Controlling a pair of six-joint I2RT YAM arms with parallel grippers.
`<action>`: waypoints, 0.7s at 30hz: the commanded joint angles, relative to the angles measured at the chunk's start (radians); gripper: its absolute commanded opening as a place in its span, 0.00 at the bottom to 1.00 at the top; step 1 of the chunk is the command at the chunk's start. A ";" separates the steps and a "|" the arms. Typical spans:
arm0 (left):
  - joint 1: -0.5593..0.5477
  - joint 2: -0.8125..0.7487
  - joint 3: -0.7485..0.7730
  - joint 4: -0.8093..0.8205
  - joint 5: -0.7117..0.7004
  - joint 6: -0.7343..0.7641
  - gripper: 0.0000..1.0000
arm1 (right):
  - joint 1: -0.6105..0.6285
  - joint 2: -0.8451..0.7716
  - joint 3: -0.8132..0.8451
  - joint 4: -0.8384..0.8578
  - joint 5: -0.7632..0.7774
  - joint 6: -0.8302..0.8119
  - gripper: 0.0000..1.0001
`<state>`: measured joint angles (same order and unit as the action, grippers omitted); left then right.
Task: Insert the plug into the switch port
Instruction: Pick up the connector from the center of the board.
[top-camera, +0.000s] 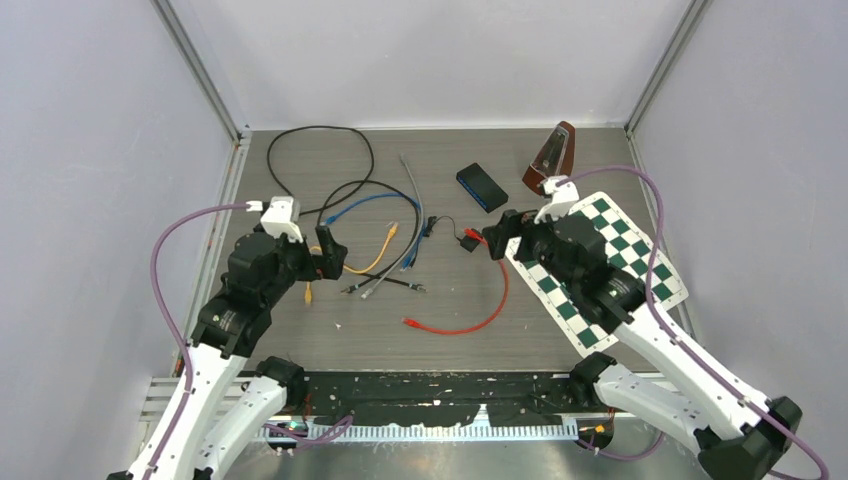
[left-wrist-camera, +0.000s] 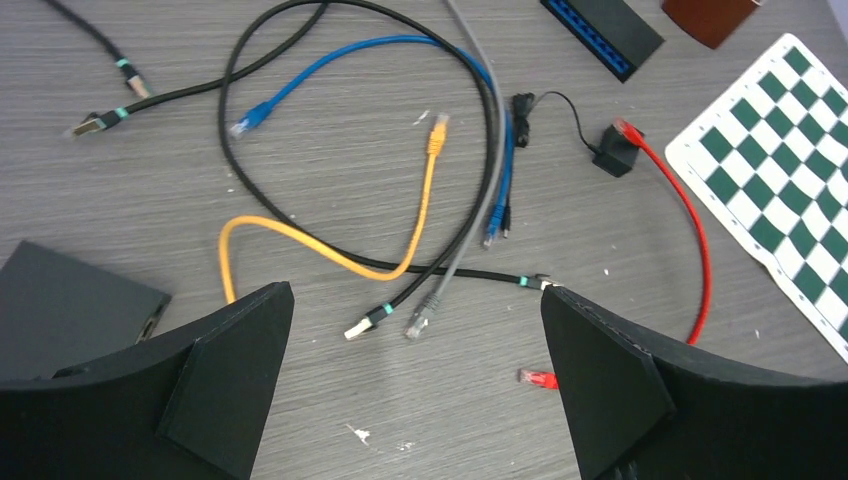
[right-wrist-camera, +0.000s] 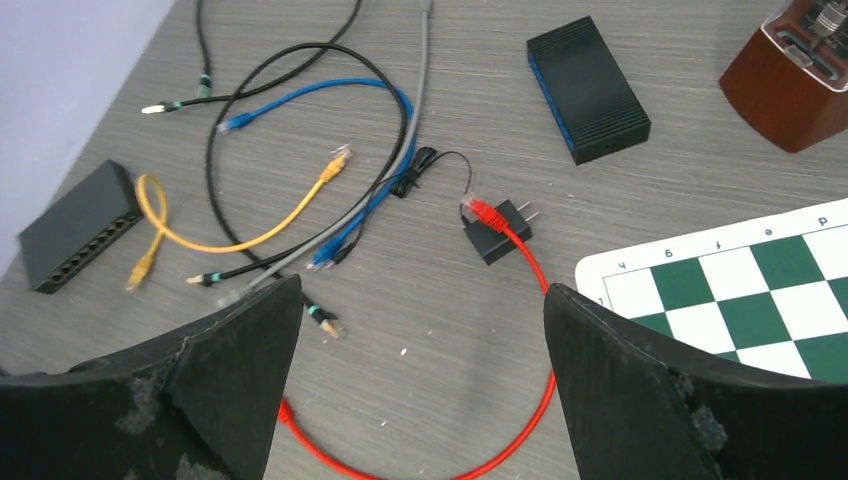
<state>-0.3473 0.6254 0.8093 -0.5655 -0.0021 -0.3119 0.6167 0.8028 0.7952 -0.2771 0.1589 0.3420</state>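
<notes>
A black switch with a blue port face (top-camera: 482, 187) (right-wrist-camera: 588, 88) lies at the back centre. A second black switch (right-wrist-camera: 80, 225) (left-wrist-camera: 70, 310) lies at the left with its row of ports showing; my left arm hides it in the top view. Several network cables lie loose between them. The red cable (top-camera: 495, 300) (right-wrist-camera: 545, 300) has one plug (top-camera: 411, 323) (left-wrist-camera: 540, 378) on the table, its other end over a black adapter (right-wrist-camera: 497, 232). My left gripper (top-camera: 338, 255) (left-wrist-camera: 415, 295) and right gripper (top-camera: 492, 238) (right-wrist-camera: 422, 287) both hover open, holding nothing.
Yellow (top-camera: 385, 250), blue (top-camera: 360, 203), grey (top-camera: 412, 190) and black (top-camera: 320, 130) cables tangle left of centre. A green-and-white chessboard mat (top-camera: 610, 270) lies under my right arm. A brown metronome (top-camera: 551, 158) stands at the back right. Walls close in on three sides.
</notes>
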 joint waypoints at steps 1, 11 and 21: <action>-0.014 -0.025 -0.007 -0.012 -0.134 -0.031 0.99 | -0.003 0.146 0.007 0.131 0.156 -0.049 0.98; -0.015 -0.003 -0.027 -0.062 -0.105 -0.129 0.99 | -0.004 0.665 0.144 0.210 0.091 -0.342 0.67; -0.013 -0.012 -0.073 -0.090 0.029 -0.204 0.99 | -0.106 0.848 0.195 0.239 -0.213 -0.438 0.57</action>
<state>-0.3599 0.5995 0.7284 -0.6601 -0.0547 -0.4732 0.5705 1.6325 0.9230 -0.1051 0.0853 -0.0620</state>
